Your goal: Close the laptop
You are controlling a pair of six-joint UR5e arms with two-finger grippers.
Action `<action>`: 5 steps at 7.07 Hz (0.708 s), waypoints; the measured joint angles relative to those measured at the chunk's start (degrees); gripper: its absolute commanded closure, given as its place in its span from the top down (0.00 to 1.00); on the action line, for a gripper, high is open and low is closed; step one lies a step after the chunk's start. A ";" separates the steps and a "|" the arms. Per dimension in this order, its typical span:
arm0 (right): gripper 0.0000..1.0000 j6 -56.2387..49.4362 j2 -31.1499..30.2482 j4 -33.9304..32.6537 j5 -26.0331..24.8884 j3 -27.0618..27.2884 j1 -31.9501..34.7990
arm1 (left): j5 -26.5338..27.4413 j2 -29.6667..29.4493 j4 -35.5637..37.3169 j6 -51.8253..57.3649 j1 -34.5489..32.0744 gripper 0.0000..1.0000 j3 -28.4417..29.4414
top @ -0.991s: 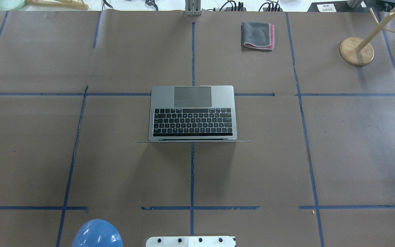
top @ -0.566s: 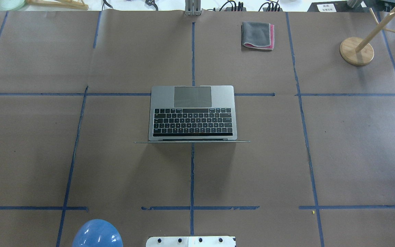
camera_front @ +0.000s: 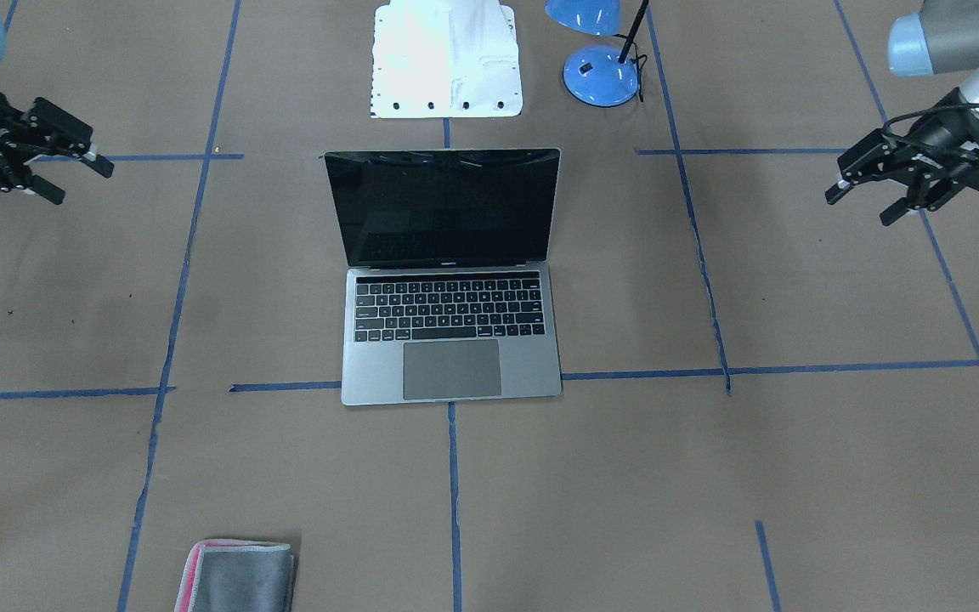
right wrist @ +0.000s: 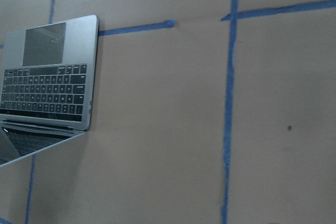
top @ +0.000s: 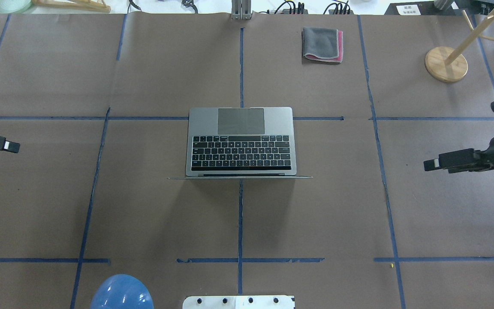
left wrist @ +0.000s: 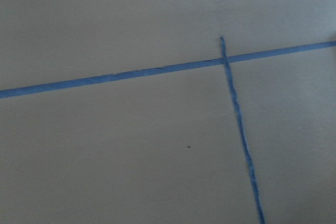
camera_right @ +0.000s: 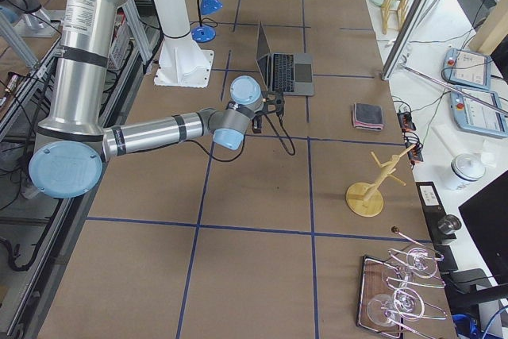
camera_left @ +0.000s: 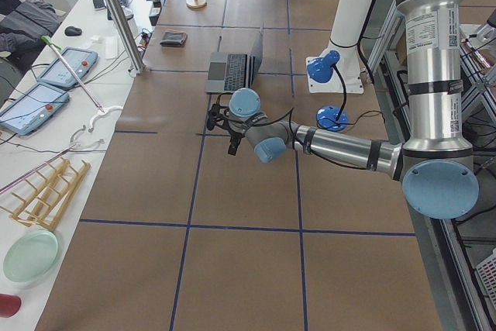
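The laptop (top: 240, 141) stands open in the middle of the table, with its black screen (camera_front: 443, 208) upright and facing away from me. It also shows in the right wrist view (right wrist: 50, 77). My left gripper (camera_front: 857, 208) is open and empty, far out to the laptop's left (top: 11, 146). My right gripper (camera_front: 83, 185) is open and empty, far out to the laptop's right (top: 429, 165). Both hover above the brown paper and point inward toward the laptop. The left wrist view holds only paper and blue tape.
A folded grey cloth with a pink edge (top: 322, 44) lies at the far side. A wooden stand (top: 446, 63) is at the far right. A blue lamp (top: 121, 292) and the white base plate (top: 238, 301) are at the near edge.
Both grippers have come into the overhead view from the sides, the right one moving further inward toward the laptop. The laptop has not moved and its lid stands as before.
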 measured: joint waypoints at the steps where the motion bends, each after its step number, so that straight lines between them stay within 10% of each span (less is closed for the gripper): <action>1: 0.97 5.81 -0.91 2.33 -7.10 2.79 -7.31 | 2.84 0.02 -4.08 -7.50 4.92 1.00 -1.67; 3: 0.97 11.87 -3.27 3.37 -21.80 8.04 -21.43 | 12.05 0.01 -6.53 -19.43 16.69 1.00 -7.29; 5: 0.62 14.98 -3.73 3.48 -37.74 10.67 -34.58 | 23.30 -0.45 -6.64 -27.15 28.81 0.99 -11.56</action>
